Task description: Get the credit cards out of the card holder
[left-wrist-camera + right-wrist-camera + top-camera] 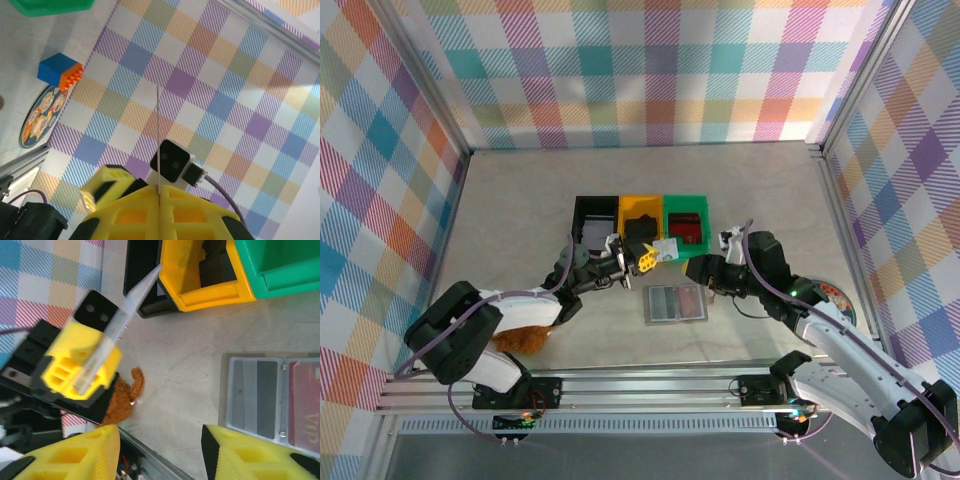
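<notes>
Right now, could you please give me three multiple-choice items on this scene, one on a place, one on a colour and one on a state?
1. Where is the card holder?
A. Inside the green bin.
B. Opened out flat on the table.
C. Lifted in the right fingers.

2. What colour is the middle bin of the row?
A. Blue.
B. White.
C. Yellow.

3. How do the left fingers stand?
A. Shut on a thin card.
B. Wide apart and empty.
C. Shut on the holder.

Answers:
1 B: the top view shows it lying open on the table in front of the arms.
2 C: its walls are plainly yellow in the top view.
3 A: the left wrist view shows the card edge-on, pinched between them.
</notes>
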`<state>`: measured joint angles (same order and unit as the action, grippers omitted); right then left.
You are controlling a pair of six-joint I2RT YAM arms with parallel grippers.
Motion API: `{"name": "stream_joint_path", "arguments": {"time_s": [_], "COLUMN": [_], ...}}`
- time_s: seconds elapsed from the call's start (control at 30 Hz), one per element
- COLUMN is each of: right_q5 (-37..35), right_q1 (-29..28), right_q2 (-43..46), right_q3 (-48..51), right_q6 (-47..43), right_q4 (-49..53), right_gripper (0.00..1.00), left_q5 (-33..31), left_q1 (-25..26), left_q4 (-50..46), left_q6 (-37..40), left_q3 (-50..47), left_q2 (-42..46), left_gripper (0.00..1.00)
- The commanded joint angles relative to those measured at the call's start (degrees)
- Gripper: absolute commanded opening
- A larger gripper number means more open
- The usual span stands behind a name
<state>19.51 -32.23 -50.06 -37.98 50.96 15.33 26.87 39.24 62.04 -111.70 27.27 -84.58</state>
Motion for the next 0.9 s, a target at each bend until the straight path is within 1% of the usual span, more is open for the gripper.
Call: {"name": "stream_joint_path", "arguments": {"time_s": [0.0, 0.17, 0.27, 0.33, 0.4, 0.57, 0.7, 0.77, 0.87], "right_q5": [-0.92, -1.99, 0.46, 2.52, 5.04, 3.32, 5.93, 5.98, 6.58], "right_q1": [0.28, 0.36, 1.57, 2.14, 2.69, 2.87, 2.91, 2.87, 3.04], "right_q2": [-0.12, -1.69, -4.8, -6.86, -7.91, -6.73, -7.97, -8.85, -9.34], "right_q3": [-3.31, -5.33, -8.01, -8.74, -8.64, -9.14, -9.11, -9.56, -9.34], "right_q6": [6.81, 5.92, 5.22, 6.54, 7.31, 7.6, 8.89, 8.78, 9.46], "right_q4": [0.02, 1.8, 4.99, 6.49, 5.31, 6.02, 2.73, 2.76, -0.02], "right_gripper": [0.48, 0.48, 0.47, 0.46, 0.45, 0.45, 0.44, 0.43, 0.41], "left_q5": [-1.73, -0.63, -0.15, 0.46, 1.89, 3.16, 3.54, 3.9, 4.68], "left_q1": [0.22, 0.56, 0.63, 0.66, 0.66, 0.56, 0.66, 0.66, 0.71], "left_q4": [14.39, 11.46, 13.31, 14.24, 14.26, 14.34, 14.68, 14.62, 14.44], "left_q6": [-5.77, -3.14, -3.16, -2.97, -1.53, 0.32, 1.08, 1.71, 2.62], "left_q3": [-2.21, -1.95, -2.27, -2.39, -1.82, -1.76, -2.2, -1.91, -1.54], "left_q2": [-1.75, -0.41, -1.02, -1.54, -1.56, -1.63, -1.92, -1.35, -0.88], "left_gripper": [0.0, 0.0, 0.0, 0.0, 0.0, 0.0, 0.0, 0.0, 0.0]}}
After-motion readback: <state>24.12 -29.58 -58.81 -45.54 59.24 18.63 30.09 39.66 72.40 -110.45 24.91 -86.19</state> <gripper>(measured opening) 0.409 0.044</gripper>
